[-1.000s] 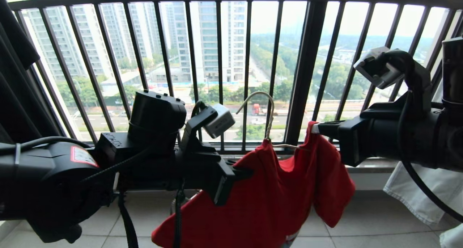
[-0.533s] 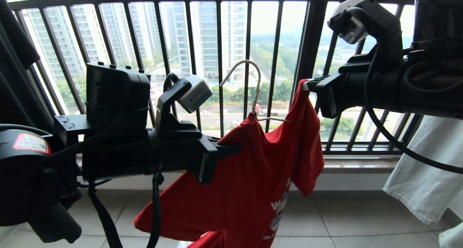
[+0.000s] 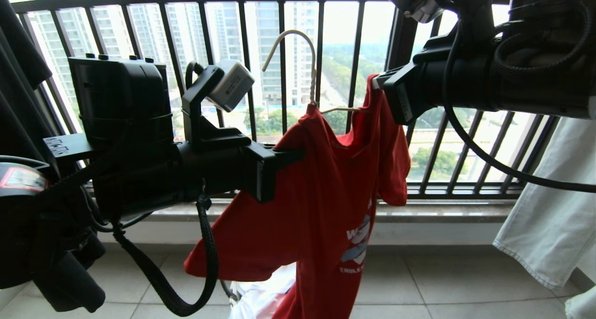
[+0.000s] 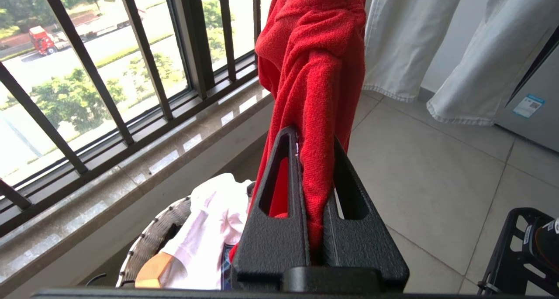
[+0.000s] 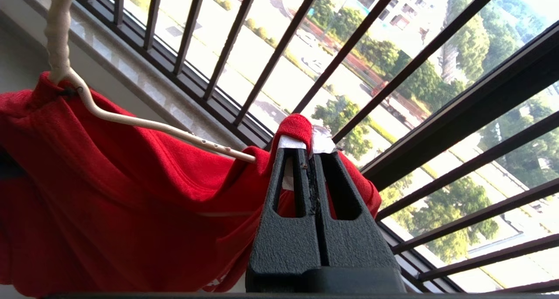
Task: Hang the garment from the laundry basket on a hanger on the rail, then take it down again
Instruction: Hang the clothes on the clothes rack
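My left claw is pressed together on a thick fold of the red T-shirt, at its left shoulder. My right claw is also pressed together and pinches the other shoulder of the T-shirt, higher up, close to the black window bars. Between my two claws the T-shirt hangs on the thin cream hanger; its hook stands free in the air in front of the bars. Under my left claw, the basket on the floor holds a white shirt. White cloth hangs at my right.
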Controlling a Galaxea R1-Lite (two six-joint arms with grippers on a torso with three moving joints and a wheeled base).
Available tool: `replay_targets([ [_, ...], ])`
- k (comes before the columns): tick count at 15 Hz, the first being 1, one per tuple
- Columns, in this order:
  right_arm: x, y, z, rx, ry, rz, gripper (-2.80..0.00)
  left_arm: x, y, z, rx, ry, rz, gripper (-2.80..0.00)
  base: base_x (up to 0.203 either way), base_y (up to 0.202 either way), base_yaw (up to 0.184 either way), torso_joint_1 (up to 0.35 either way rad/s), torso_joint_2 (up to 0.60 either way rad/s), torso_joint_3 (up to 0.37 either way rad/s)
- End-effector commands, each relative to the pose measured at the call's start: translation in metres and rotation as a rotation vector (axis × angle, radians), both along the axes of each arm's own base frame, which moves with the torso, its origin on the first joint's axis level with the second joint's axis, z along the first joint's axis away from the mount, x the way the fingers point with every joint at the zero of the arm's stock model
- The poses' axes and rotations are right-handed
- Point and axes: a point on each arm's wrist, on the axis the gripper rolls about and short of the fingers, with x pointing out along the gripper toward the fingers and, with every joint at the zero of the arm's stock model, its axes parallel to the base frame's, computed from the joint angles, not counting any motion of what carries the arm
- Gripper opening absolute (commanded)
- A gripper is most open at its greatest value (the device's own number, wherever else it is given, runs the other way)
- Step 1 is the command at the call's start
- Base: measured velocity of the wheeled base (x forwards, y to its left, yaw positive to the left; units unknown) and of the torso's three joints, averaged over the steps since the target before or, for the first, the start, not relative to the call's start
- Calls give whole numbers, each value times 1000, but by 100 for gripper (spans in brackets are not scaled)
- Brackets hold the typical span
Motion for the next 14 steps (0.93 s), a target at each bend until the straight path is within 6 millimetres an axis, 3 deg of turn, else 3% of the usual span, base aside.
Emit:
replay_targets([
  [1,-9,13,2,3,-8,52,-280,0,0,2,-14,1,-2,-280,0,0,0,0,0,0],
  [7,-35,36,7,4,-30,83,-280,2,-2,6,-24,-8,76,-280,0,0,0,0,0,0],
  [14,-47,53,11,10,-49,70,-280,4,-4,11,-69,-61,107,-280,0,0,0,0,0,0],
])
